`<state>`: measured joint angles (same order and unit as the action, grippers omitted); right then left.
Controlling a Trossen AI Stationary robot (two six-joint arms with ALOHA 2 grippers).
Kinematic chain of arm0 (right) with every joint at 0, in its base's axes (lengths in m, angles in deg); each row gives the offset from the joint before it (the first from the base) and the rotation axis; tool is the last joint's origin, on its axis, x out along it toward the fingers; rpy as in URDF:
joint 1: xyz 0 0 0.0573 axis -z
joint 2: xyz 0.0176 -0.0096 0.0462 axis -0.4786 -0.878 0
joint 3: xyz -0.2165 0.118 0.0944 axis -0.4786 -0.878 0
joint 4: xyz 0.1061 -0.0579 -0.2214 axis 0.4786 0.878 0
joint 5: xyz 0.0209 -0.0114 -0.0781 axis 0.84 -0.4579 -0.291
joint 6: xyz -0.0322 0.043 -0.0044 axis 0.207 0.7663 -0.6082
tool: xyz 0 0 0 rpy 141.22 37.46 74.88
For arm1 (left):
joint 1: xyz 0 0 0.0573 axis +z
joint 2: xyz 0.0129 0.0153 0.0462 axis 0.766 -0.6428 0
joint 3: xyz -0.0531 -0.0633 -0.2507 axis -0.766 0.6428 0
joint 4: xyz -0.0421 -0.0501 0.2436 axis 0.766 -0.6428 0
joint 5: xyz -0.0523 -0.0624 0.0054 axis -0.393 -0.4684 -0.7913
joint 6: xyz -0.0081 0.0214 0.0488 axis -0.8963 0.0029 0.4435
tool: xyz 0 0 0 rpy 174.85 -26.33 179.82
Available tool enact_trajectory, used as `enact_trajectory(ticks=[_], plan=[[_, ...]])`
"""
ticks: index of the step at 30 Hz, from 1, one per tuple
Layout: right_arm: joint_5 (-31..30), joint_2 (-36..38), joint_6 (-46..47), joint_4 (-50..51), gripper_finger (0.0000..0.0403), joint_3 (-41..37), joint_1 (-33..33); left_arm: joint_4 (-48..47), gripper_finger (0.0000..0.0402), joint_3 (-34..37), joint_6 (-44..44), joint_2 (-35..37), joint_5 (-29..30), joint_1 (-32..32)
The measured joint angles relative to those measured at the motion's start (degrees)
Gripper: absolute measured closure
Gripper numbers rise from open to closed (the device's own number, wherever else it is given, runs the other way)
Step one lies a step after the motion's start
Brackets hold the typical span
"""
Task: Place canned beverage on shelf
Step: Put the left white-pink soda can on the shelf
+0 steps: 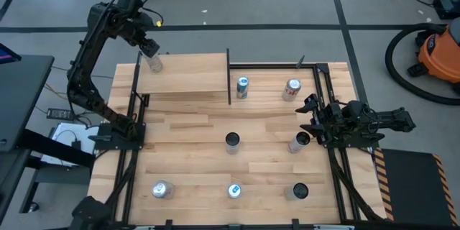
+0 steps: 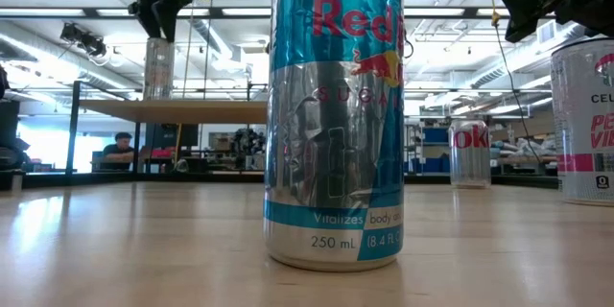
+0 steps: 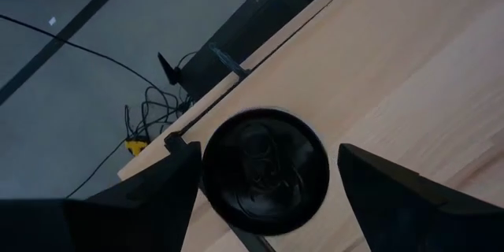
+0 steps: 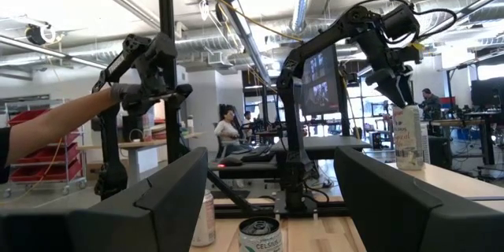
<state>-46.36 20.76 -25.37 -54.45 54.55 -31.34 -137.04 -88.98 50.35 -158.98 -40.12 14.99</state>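
The can [image 1: 154,62] stands upright near the shelf's [image 1: 190,75] far left corner, the left gripper [image 1: 149,49] spread open just above it, released; rigid, slick, tippy, best clasped round its middle; right gripper [image 1: 310,118] waits open.

- The tall blue-and-silver beverage can [image 2: 334,115] is running off the low view's twelve o'clock edge.
- The white-and-pink can [image 2: 585,120] is being cropped at three o'clock.
- The pale-wood shelf panel's [image 3: 409,71] far side is lying outside the left wrist view.
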Motion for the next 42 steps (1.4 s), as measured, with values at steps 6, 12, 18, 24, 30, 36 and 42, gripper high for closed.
enact_trajectory(ticks=[6,12,18,24,30,36,42], plan=[[0.0,0.0,0.0,0.0,0.0117,0.0,0.0,0.6,0.0102,0.0,-0.2,1.2,0.0,-0.8],[0.0,0.0,0.0,0.0,0.0117,0.0,0.0,1.4,0.0102,0.0,-1.6,2.1,-0.4,-2.8],[0.0,0.0,0.0,0.0,0.0117,0.0,0.0,2.2,0.0102,0.0,-1.6,2.8,-4.7,-6.9],[0.0,0.0,-0.1,0.0,0.0117,0.0,0.0,2.9,0.0102,0.0,-3.0,3.4,-5.0,-12.8],[-0.7,0.0,-1.6,-0.4,0.0117,0.0,0.0,2.9,0.0102,0.0,-6.0,3.5,-5.1,-19.0],[-1.2,0.0,-1.5,-1.4,0.0117,0.0,0.0,3.1,0.0102,0.0,-7.3,3.5,-5.1,-26.4],[-1.1,0.0,-1.5,-1.3,0.0117,0.0,0.0,5.1,0.0102,0.0,-11.8,3.5,-5.1,-34.9]])
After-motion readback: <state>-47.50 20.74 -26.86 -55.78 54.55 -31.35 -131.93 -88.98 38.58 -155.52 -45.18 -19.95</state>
